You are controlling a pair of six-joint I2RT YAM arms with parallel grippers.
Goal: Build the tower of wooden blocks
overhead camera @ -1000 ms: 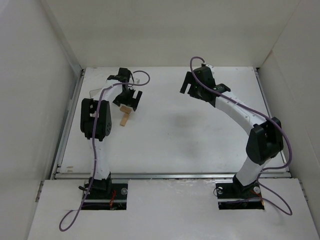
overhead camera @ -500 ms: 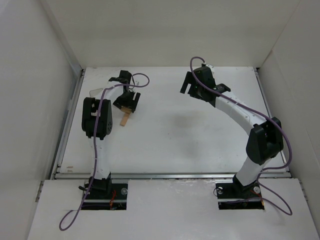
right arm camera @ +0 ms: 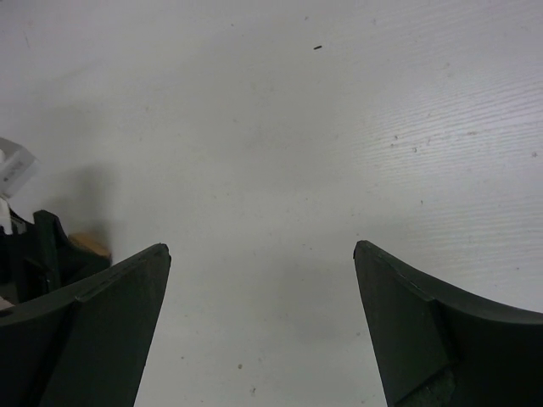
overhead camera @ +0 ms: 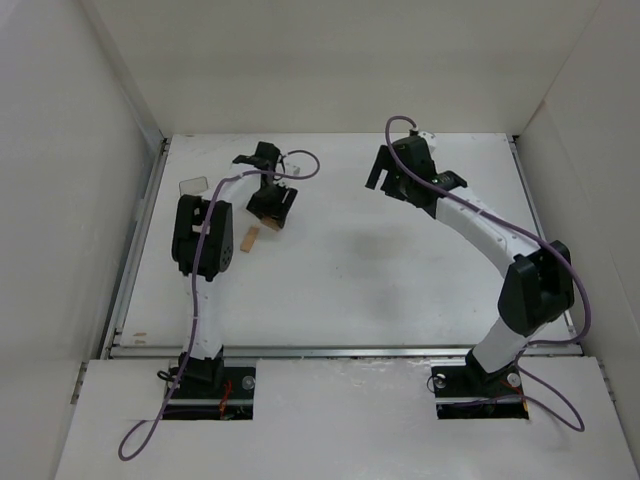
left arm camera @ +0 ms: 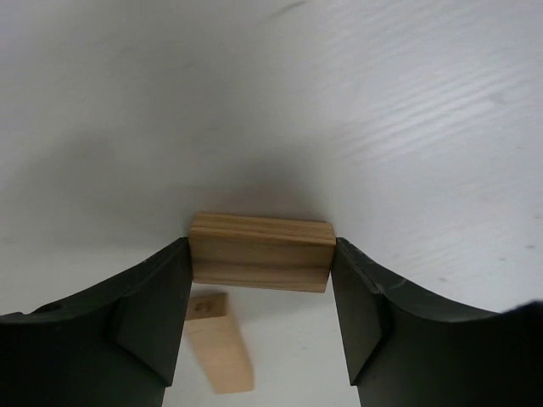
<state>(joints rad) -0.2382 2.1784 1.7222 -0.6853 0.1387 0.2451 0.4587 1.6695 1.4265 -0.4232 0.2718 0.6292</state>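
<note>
Shifted right since a second ago, my left gripper (overhead camera: 272, 208) clamps a smooth, light-tan rectangular wood block (left arm camera: 260, 253) by its ends, apart from a second block (left arm camera: 219, 343) lying flat on the white table (overhead camera: 400, 270). My right gripper (right arm camera: 261, 254) hovers well apart, jaws spread wide, holding nothing.

The left arm (overhead camera: 203, 300) rises from its base, folds at the elbow and reaches to just left of the table's centre. The left gripper (overhead camera: 270, 207) points down, jaws clamped on the ends of a wooden block (left arm camera: 260, 253). The right arm (overhead camera: 480, 225) arcs far forward, and the right gripper (right arm camera: 261, 254) hangs with jaws spread wide.
</note>
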